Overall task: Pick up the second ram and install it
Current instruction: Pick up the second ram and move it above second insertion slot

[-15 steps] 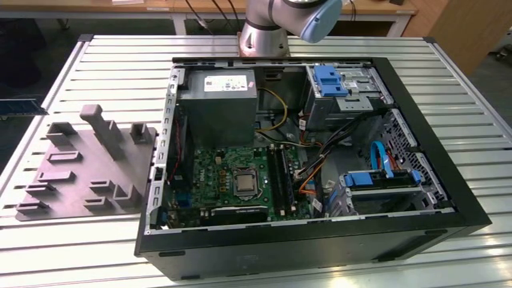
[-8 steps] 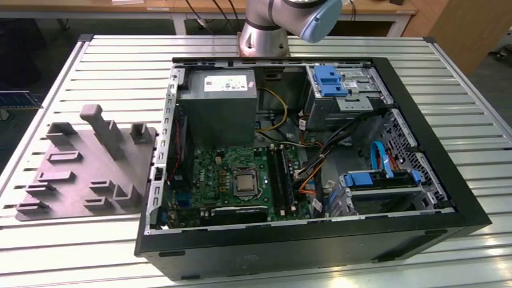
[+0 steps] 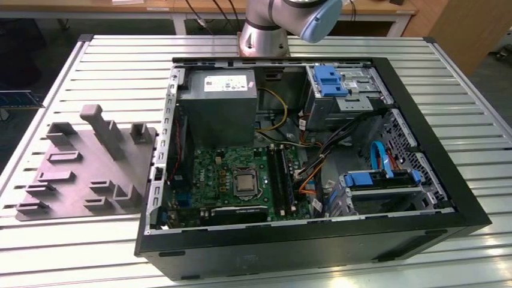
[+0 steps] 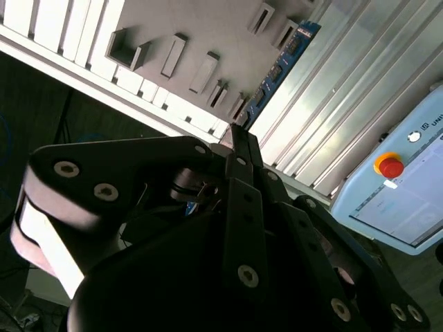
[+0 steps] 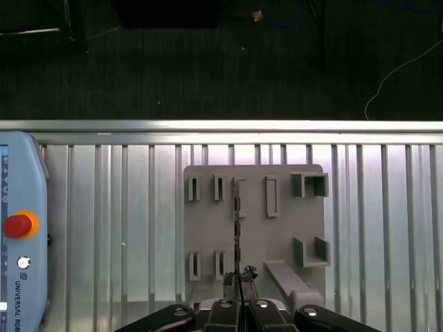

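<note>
Right now the ram point(image 4: 280, 69) is held in the air, blue with a row of dark chips in the second wrist view. In the first wrist view it runs straight away from my gripper point(image 5: 239, 280), whose tips line up with its near end. My jaws are drawn together, and I see the ram held between them. Taking the ram's far end as twelve o'clock from my tips, the pendant point(image 5: 21, 180) lies at about nine o'clock, beside the plate on the table point(image 5: 387, 228). In the exterior view the plate sits at nine o'clock from the open case point(image 3: 320, 240), just beside it.
</note>
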Available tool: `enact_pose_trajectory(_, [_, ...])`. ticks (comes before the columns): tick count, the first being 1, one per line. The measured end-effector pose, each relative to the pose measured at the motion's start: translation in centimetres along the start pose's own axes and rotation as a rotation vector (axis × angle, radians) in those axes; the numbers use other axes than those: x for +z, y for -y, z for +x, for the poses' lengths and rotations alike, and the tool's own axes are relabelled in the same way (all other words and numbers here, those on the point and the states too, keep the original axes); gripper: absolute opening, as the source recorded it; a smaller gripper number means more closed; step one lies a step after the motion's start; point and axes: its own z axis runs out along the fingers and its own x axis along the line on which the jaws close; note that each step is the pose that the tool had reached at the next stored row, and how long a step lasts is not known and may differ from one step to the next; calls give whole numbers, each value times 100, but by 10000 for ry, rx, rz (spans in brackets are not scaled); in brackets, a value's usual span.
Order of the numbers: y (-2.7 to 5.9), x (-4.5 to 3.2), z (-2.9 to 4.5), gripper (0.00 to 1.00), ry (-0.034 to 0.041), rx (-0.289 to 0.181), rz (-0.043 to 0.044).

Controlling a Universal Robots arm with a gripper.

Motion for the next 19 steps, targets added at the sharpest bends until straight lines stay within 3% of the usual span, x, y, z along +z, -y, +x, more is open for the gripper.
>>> enact_pose_trajectory(5, [133,-4,-3,11,0,0,0])
enact_pose_trajectory(19, [730,-23,-16,11,0,0,1])
